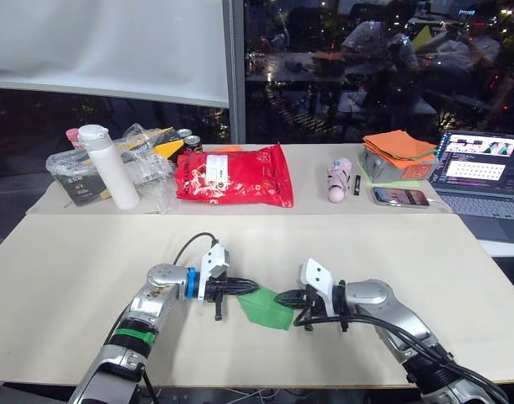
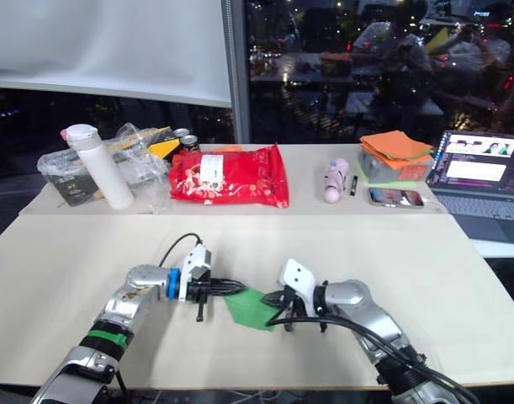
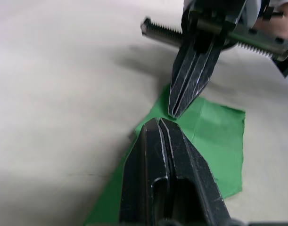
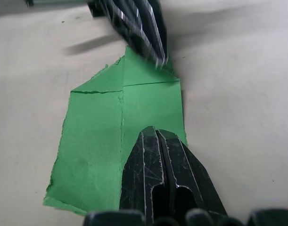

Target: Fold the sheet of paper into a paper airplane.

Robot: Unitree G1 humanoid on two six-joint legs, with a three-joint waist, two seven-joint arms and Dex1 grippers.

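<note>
1. Green paper (image 1: 267, 309) flat on tabletop (image 1: 71, 269), creased, partly folded.
2. Left claw (image 1: 250, 289) clenched, tip pressing paper's 10 o'clock edge.
3. Right claw (image 1: 282, 297) clenched, tip on paper's 2 o'clock edge.

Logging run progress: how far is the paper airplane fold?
Early stage. Done: the sheet of paper shows a centre crease and a folded, angled end. In hand: left gripper and right gripper, both shut, press on it from opposite ends on the table. Left: no pointed layered wedge yet; the wing folds remain.
</note>
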